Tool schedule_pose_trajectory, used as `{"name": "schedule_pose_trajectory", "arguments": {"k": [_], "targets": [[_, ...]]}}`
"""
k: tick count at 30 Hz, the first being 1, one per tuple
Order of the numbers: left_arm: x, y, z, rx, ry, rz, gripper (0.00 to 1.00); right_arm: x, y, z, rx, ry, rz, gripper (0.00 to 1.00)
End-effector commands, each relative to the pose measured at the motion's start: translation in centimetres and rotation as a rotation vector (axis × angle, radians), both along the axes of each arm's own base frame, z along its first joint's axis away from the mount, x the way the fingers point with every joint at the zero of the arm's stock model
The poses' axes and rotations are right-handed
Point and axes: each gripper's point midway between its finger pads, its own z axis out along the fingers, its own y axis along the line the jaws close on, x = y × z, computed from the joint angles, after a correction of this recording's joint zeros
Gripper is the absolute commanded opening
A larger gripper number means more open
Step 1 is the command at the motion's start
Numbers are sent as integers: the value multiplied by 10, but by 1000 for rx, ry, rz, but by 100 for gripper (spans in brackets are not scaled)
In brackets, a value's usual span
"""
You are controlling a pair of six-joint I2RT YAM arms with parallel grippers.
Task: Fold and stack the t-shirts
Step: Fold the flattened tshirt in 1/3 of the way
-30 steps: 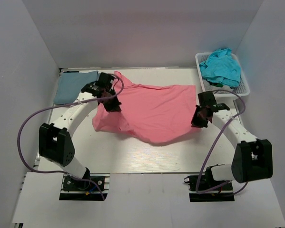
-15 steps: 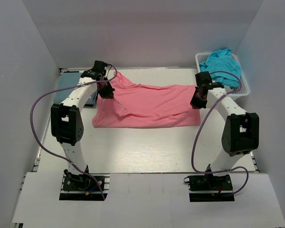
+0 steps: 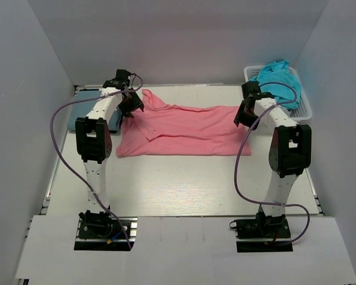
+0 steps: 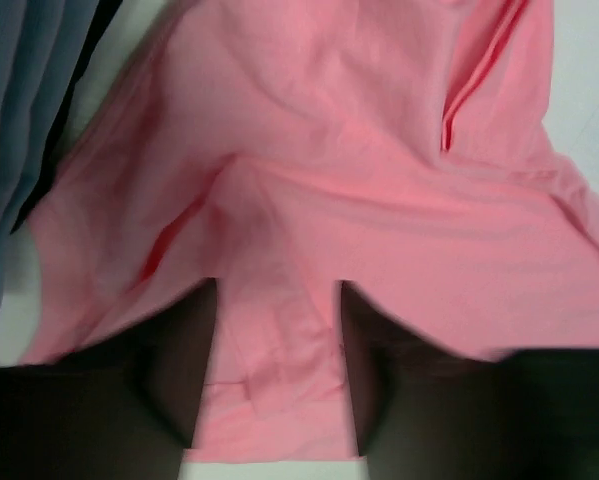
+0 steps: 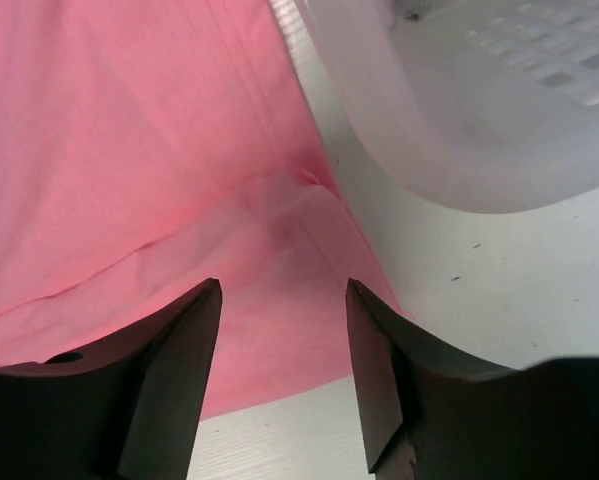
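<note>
The salmon-pink t-shirt [image 3: 183, 127] lies folded in half lengthwise across the back of the table. My left gripper [image 3: 130, 105] hovers over its left end, open. In the left wrist view the pink cloth [image 4: 329, 180] lies loose beneath the spread fingers [image 4: 179, 370]. My right gripper [image 3: 244, 114] is open over the shirt's right corner [image 5: 279, 250], with nothing pinched in the right wrist view [image 5: 283, 290]. A folded grey-blue t-shirt [image 4: 19, 120] lies just left of the pink one, largely behind the left arm. A teal t-shirt [image 3: 277, 80] sits in the basket.
The white lattice basket [image 3: 305, 110] stands at the back right, its wall [image 5: 459, 100] close beside the right gripper. White walls enclose the table on three sides. Purple cables loop out from both arms.
Both arms carried the pink shirt's near edge toward the back, folding it in half. Both grippers, shut on the cloth before, have opened and let go.
</note>
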Motion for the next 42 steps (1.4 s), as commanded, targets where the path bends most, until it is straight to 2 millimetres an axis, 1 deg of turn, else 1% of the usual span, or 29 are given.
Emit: {"name": "schedule_pose_trajectory", "arguments": {"k": [1, 2, 3, 5, 6, 7, 8, 9, 10, 11, 12, 14, 15, 16, 24, 27, 28, 29, 31, 32, 33, 35, 36, 37, 38, 39, 40, 41, 42], "targets": [[23, 2, 35, -34, -68, 5, 67, 14, -4, 24, -23, -50, 10, 61], [23, 1, 41, -42, -73, 0, 76, 15, -3, 33, -17, -70, 16, 67], [23, 1, 41, -42, -73, 0, 99, 16, 1, 34, -7, -81, 28, 71], [15, 1, 53, -45, -86, -17, 100, 10, 6, 39, 14, -89, 58, 77], [6, 2, 47, -43, -66, -16, 100, 10, 12, 46, 49, -119, 79, 77], [1, 2, 50, -43, -72, -16, 100, -3, 17, 40, 76, -100, 101, 80], [-6, 5, 69, -37, -108, -11, 100, -5, 21, 39, 93, -108, 110, 82], [-22, 9, 55, -24, -67, -6, 100, -5, 25, 47, 112, -143, 118, 82], [-32, 8, 72, -10, -102, -6, 100, -24, 30, 32, 139, -102, 139, 89], [-40, 4, 55, -6, -65, -17, 100, -24, 34, 32, 152, -121, 149, 90], [-56, 7, 52, -6, -67, -17, 100, -27, 39, 36, 172, -141, 165, 90], [-72, -4, 46, -67, -64, -51, 100, -37, 43, 22, 193, -136, 195, 90], [-89, -3, 25, -76, -21, -47, 100, -41, 50, 18, 214, -127, 222, 90], [-85, -4, 30, -82, -70, -49, 100, -36, 51, 16, 210, -142, 238, 90], [-105, -2, -42, -66, 74, -68, 100, -38, 54, -36, 190, -72, 270, 90], [-134, 3, -67, -51, 171, -39, 100, -49, 49, -46, 172, -46, 253, 90], [-133, 3, -62, -53, 156, -39, 100, -58, 45, -53, 171, -24, 244, 90], [-149, 8, -73, -35, 189, -32, 100, -61, 45, -54, 171, -23, 242, 90], [-165, 16, -69, -7, 184, -6, 100, -85, 38, -64, 155, 19, 229, 90], [-183, 24, -78, 5, 222, 21, 100, -91, 36, -65, 149, 26, 226, 90], [-196, 30, -79, 28, 252, 51, 100, -118, 31, -82, 142, 89, 222, 90], [-228, 36, -79, 45, 320, 101, 100, -132, 26, -75, 137, 79, 206, 90], [-239, 39, -78, 66, 333, 117, 100, -151, 22, -84, 128, 117, 198, 90], [-259, 41, -83, 73, 369, 116, 100, -165, 19, -80, 132, 101, 180, 90], [-269, 41, -80, 60, 379, 134, 100, -172, 19, -79, 141, 100, 175, 90], [-281, 41, -71, 50, 375, 132, 100, -195, 18, -88, 152, 144, 176, 90], [-300, 43, -74, 53, 403, 141, 100, -203, 20, -78, 172, 94, 192, 90], [-313, 47, -68, 67, 419, 144, 100, -220, 21, -81, 173, 120, 214, 90], [-315, 47, -54, 53, 368, 153, 100, -217, 23, -63, 179, 36, 242, 90]]}}
